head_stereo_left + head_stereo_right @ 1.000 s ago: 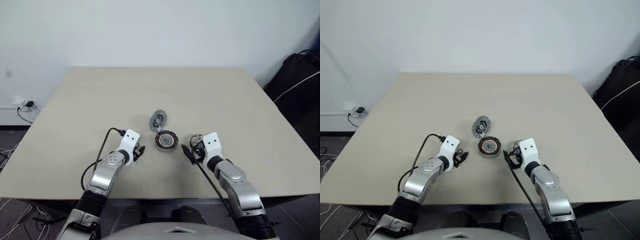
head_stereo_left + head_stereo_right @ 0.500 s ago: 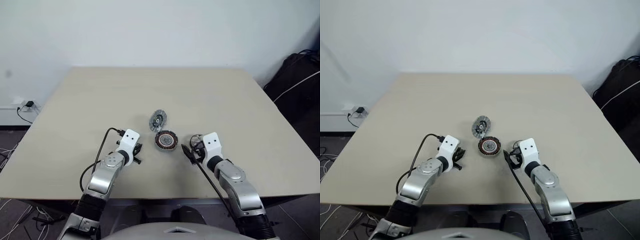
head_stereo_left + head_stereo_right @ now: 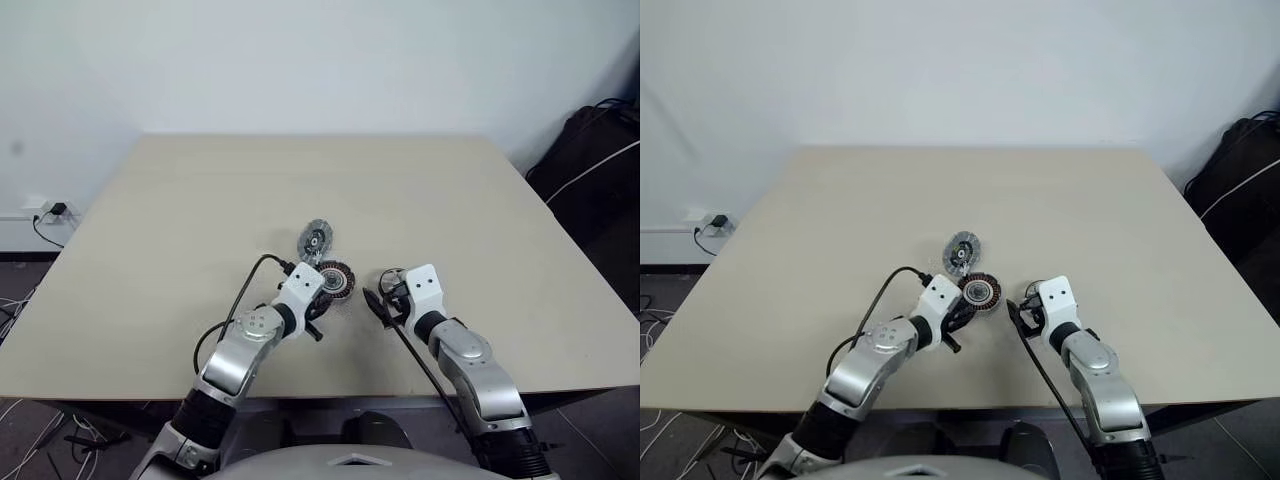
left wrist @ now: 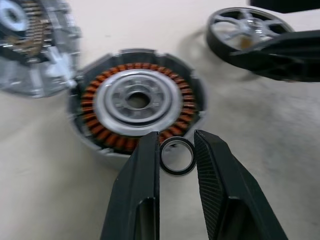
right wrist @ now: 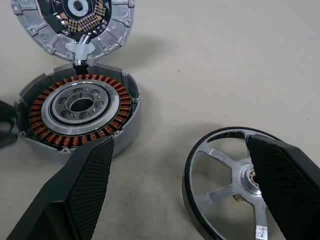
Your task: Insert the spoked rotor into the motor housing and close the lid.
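The motor housing [image 4: 137, 102], a dark ring of copper windings around a silver centre, lies open on the table. The lid [image 5: 75, 25] leans against its far side, showing its inner face. My left gripper [image 4: 176, 139] hovers at the housing's near edge, shut on a small dark ring [image 4: 177, 165]. The spoked rotor [image 5: 225, 185] lies flat to the right of the housing. My right gripper [image 5: 180, 145] stands open, one finger over the rotor's right half and the other near the housing. In the left eye view, the left gripper [image 3: 318, 312] is just left of the housing [image 3: 335, 278].
The beige table [image 3: 200, 200] has wide free room behind and to both sides of the parts. A black bag [image 3: 590, 150] sits off the table's far right. A wall socket with cables [image 3: 45, 208] is at the far left.
My left gripper closed on the small ring, then swung right and slightly up to the housing's near edge. The right arm and the parts on the table kept still.
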Controlling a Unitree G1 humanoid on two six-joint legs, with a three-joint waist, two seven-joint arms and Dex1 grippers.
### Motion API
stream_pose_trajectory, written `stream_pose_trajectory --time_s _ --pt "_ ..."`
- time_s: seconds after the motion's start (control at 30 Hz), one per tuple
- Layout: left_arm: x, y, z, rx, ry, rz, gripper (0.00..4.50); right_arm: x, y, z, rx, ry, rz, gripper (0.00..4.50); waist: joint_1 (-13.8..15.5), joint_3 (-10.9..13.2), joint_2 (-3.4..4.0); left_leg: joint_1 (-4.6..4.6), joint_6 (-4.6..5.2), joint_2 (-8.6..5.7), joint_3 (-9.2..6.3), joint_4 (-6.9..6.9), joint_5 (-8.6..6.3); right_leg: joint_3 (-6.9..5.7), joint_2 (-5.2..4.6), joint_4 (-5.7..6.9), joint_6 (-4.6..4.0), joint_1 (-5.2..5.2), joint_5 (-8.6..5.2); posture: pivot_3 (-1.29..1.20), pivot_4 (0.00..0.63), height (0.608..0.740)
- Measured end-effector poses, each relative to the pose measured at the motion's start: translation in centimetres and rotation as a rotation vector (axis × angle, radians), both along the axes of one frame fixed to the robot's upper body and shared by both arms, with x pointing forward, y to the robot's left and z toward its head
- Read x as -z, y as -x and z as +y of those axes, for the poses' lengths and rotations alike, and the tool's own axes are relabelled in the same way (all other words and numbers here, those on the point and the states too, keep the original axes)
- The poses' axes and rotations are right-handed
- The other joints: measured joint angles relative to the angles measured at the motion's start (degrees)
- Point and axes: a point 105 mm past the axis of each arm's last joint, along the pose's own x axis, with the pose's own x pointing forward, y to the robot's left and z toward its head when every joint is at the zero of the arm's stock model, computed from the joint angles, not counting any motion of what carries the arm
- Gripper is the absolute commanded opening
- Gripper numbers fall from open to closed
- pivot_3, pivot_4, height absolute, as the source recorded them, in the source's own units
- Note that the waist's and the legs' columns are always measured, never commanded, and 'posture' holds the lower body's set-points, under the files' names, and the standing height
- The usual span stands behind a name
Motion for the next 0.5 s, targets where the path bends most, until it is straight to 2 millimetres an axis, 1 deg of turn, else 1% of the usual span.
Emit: stream_pose_trajectory --time_s 0.13,0.23,0.3,0.37,0.5 --pt "-1.2 -0.6 -0.9 0.031 0.010 -0.053 0.66 0.0 0.0 0.0 0.000 0.000 0.000 4.50 0.17 0.00 -0.01 -0.01 0.01 0.00 0.00 0.01 0.00 0.01 0.00 0.00 0.00 0.00 0.00 0.00 0.000 0.740" --pt "-3.4 -1.9 -2.2 0.043 0.049 -0.138 0.66 0.0 0.0 0.0 0.000 0.000 0.000 4.50 0.36 0.00 -0.01 -0.02 0.02 -0.01 0.00 0.02 -0.01 0.01 -0.01 -0.01 0.03 0.02 0.02 0.00 0.000 0.740" --pt "-4.1 -2.5 -2.9 0.046 0.063 -0.166 0.66 -0.1 -0.1 0.1 -0.001 -0.003 -0.003 4.50 0.45 0.00 -0.01 -0.02 0.03 -0.01 0.00 0.03 -0.01 0.01 0.00 -0.01 0.03 0.02 0.02 0.00 0.000 0.740" --pt "-4.0 -3.0 -3.3 0.046 0.062 -0.164 0.66 -0.1 -0.1 0.2 0.000 -0.005 -0.005 4.50 0.43 0.00 -0.01 -0.02 0.04 -0.01 0.00 0.02 -0.01 -0.01 0.02 0.00 0.04 0.01 0.03 0.00 0.000 0.740" --pt "-2.9 -3.9 -3.3 0.018 0.025 -0.146 0.66 -0.2 -0.2 0.4 0.002 -0.016 -0.010 4.50 0.52 0.00 -0.02 -0.02 0.05 0.01 -0.02 0.03 -0.01 -0.02 0.06 0.00 0.19 0.01 0.11 0.00 0.000 0.740"
